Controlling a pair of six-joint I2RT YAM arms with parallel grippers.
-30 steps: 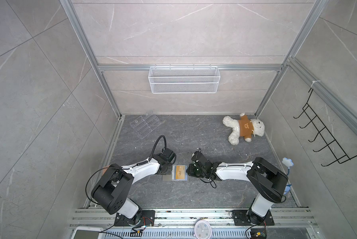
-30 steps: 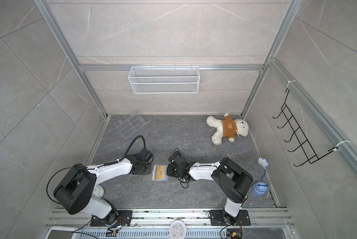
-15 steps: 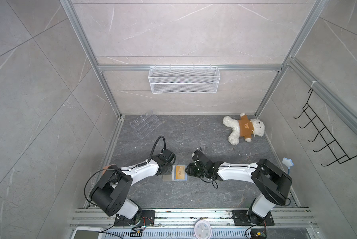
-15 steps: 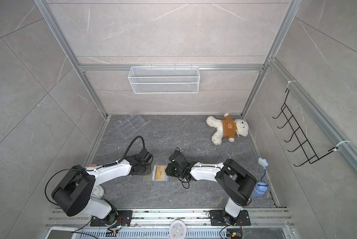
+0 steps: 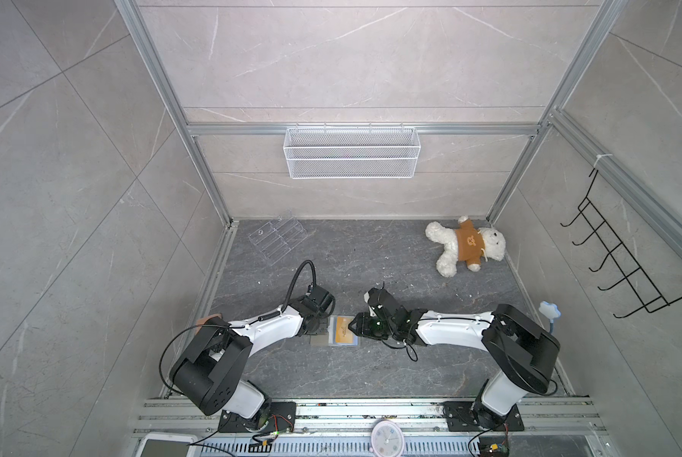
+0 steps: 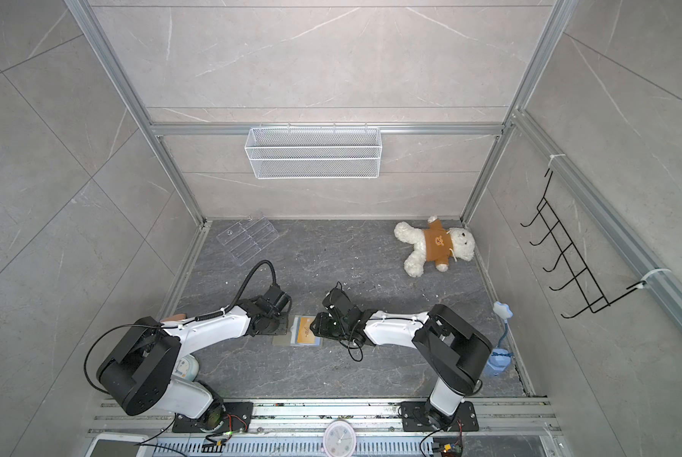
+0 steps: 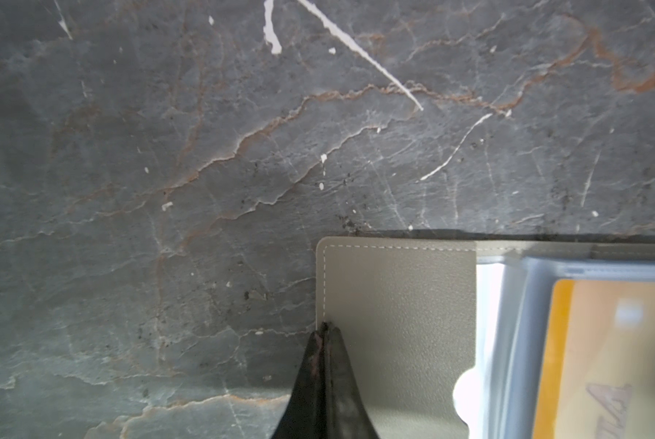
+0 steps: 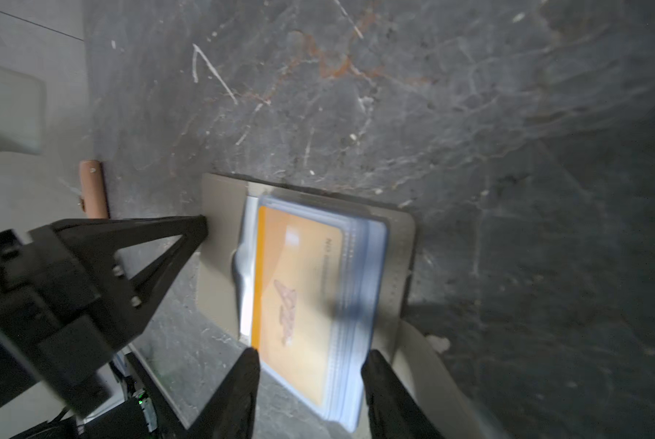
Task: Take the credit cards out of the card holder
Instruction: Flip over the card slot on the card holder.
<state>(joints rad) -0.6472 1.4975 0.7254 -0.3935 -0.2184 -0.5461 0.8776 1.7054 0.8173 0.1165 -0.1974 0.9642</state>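
The card holder (image 8: 219,266) is lying flat and open on the dark stone bench (image 5: 371,269), right between the two arms. The left end effector (image 7: 324,330) is pinched fully closed with nothing between its tips. That closed point is pressing down on the outer edge of the holder's grey flap, so the holder stretches away from its tip toward the other arm.

On the holder there's a stack of bluish clear sleeves (image 8: 363,273), with a gold-orange credit card (image 8: 299,285) in the top one. The right end effector (image 8: 310,361) has its jaws partway apart and isn't gripping anything as far as I can see. The short end of the sleeve stack sits right in the gap between its fingers (image 8: 242,387), and the rest of the card runs straight out ahead of it. I can't tell if either finger actually touches the sleeves.

A teddy bear (image 5: 466,247) lies well away from both end effectors.
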